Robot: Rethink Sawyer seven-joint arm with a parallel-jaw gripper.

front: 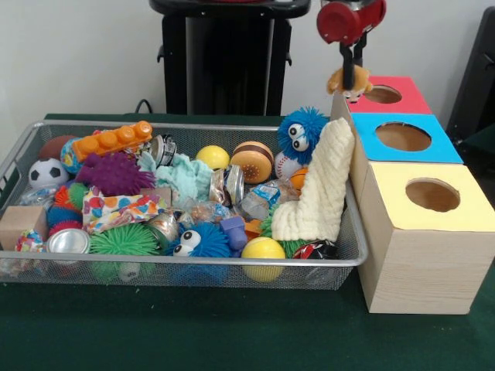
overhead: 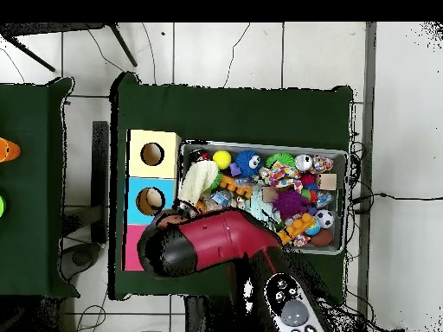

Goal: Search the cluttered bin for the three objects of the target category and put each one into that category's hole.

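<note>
Silver wire mesh bin (front: 31, 151), heaped with toys.
The gripper (front: 354, 73) hangs clamped on a small tan plush toy (front: 349, 82), the red-topped box below it.

Toy-crammed wire-mesh bin (front: 193, 263) beside holed boxes (front: 421, 232)

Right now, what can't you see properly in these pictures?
- Red hole: overhead view, hidden under the arm.
- Small plush toy in the gripper: front view, too small to name; overhead, hidden by the arm.
- Bin bottom: both views, buried under toys.
</note>
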